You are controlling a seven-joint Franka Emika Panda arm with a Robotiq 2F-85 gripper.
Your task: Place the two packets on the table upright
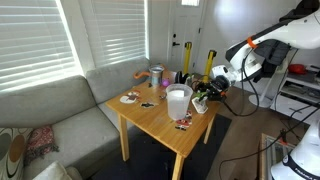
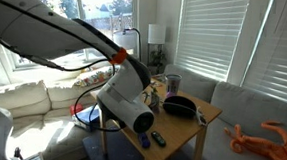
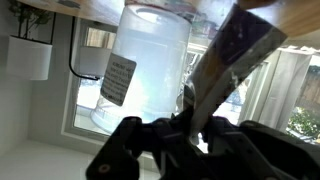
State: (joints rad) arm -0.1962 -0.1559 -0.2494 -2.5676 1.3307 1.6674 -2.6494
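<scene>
count: packets, two. one packet [image 3: 225, 70] is being pinched in the gripper [image 3: 190, 122]; the jaws are pressing together on its lower end, and in the wrist view it is slanting up and away from the fingers toward the wooden edge. this packet is dark and shiny; its print is too blurred to read. the other packet [image 1: 183, 122] is lying flat on the table [image 1: 150, 112], near the front edge, just beside the base of the white cup [image 1: 178, 100].

count: cups, one translucent white; table, one; arm, one.

the gripper [image 1: 203, 98] is hovering over the table's corner on the robot's side, close beside the white cup [image 3: 150, 60]. in the wrist view the cup is filling about a quarter of the frame and standing right next to the held packet; contact cannot be judged.

surroundings: a metal mug [image 1: 156, 75] and a flat round item [image 1: 130, 97] are sitting toward the far side of the table. a black bowl [image 2: 179, 107] is resting on the tabletop. a grey sofa [image 1: 60, 110] is running along the wall under the blinds.

obstruction: in an exterior view the arm [image 2: 123, 94] is covering much of the table, hiding both the cup and the packets.
</scene>
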